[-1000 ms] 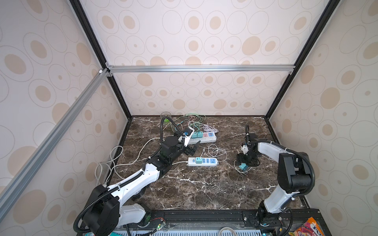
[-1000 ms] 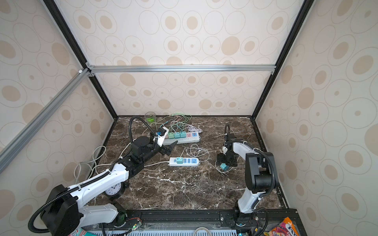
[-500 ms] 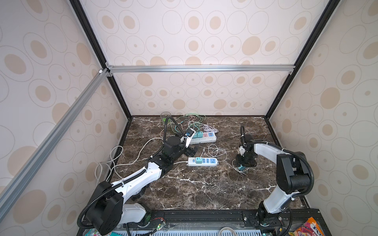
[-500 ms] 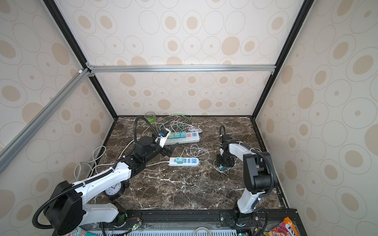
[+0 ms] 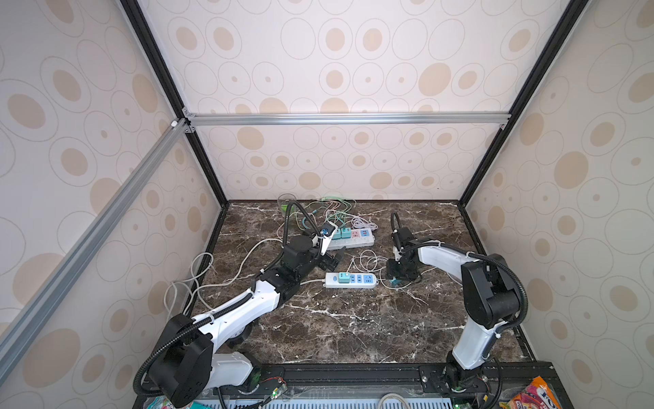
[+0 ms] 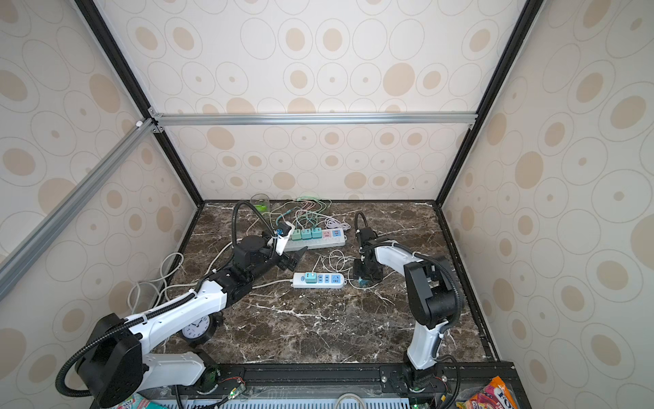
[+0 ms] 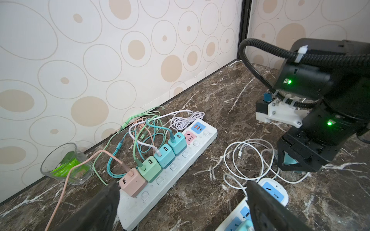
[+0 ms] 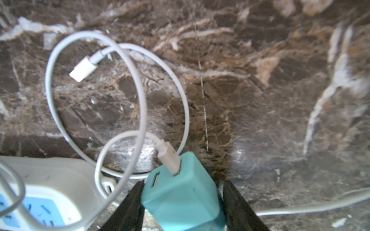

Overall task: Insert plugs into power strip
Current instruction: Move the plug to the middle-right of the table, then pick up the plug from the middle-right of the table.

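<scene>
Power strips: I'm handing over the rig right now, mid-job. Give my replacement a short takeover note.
Left gripper: open, empty, hovering between the two strips.
Right gripper: shut on the loose teal plug, low by the table beside the near strip; its white cable lies looped on the table.
Done: four plugs seated in the far strip; one plug seated in the near strip.
To do: seat the held plug in a free near-strip socket.
</scene>
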You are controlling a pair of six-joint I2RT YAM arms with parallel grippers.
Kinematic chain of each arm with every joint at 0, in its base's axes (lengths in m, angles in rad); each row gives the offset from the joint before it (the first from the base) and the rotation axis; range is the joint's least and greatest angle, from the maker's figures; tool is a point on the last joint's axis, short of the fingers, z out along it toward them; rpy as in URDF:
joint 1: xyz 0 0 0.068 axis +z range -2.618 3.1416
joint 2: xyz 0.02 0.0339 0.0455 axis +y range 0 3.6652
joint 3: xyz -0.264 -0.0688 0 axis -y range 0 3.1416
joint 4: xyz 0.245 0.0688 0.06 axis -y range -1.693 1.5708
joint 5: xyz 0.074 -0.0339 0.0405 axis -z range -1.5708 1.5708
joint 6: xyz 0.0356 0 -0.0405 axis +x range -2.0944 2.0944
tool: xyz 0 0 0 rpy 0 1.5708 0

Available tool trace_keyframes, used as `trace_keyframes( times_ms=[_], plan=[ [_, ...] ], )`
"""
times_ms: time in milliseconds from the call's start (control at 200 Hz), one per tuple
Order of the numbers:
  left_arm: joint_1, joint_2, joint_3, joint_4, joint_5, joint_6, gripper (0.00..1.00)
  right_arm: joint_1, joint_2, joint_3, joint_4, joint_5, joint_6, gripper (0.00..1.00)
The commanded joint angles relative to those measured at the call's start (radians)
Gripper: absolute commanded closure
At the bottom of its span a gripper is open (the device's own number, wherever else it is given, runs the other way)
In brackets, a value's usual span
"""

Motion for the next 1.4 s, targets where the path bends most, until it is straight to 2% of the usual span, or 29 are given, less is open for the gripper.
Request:
trace_keyframes(
  times_ms=[0, 70, 110, 190, 265, 395, 565, 735, 1015, 1120, 1240, 1396],
  plan=[
    [0.007, 0.008, 0.033, -0.01, -0.007, 0.022, 0.02, -0.026, -0.019, -0.018, -0.05, 0.104, 0.021, 0.57],
    [0.006, 0.017, 0.039, -0.01, 0.0, 0.021, 0.02, -0.046, -0.036, -0.041, -0.059, 0.102, 0.005, 0.5],
    [0.007, 0.024, 0.044, -0.01, 0.003, 0.019, 0.02, -0.045, -0.047, -0.05, -0.057, 0.084, -0.022, 0.42],
    [0.007, 0.041, 0.059, -0.04, 0.013, 0.014, 0.02, -0.045, -0.057, -0.056, -0.053, -0.029, -0.12, 0.3],
    [0.007, 0.057, 0.074, -0.048, 0.02, 0.011, 0.02, -0.045, -0.055, -0.052, -0.064, -0.099, -0.199, 0.27],
    [0.006, 0.081, 0.097, -0.063, 0.026, 0.0, 0.01, -0.045, -0.025, -0.022, -0.102, -0.096, -0.274, 0.26],
    [0.006, 0.089, 0.11, -0.083, 0.029, -0.009, 0.01, -0.038, -0.041, -0.035, -0.119, -0.059, -0.285, 0.31],
    [0.007, 0.093, 0.112, -0.085, 0.032, -0.007, 0.02, -0.023, -0.045, -0.046, -0.111, 0.001, -0.291, 0.42],
    [0.006, 0.1, 0.124, -0.099, 0.038, -0.009, 0.02, -0.007, 0.017, -0.009, -0.086, 0.026, -0.27, 0.42],
    [0.006, 0.1, 0.124, -0.108, 0.04, -0.004, 0.02, -0.003, 0.026, -0.009, -0.073, 0.042, -0.265, 0.48],
    [0.007, 0.1, 0.128, -0.12, 0.044, -0.004, 0.02, 0.005, -0.013, -0.02, -0.054, 0.075, -0.271, 0.58],
    [0.006, 0.119, 0.183, -0.165, 0.019, -0.056, 0.02, 0.024, -0.133, -0.042, -0.03, 0.172, -0.323, 0.64]
  ],
)
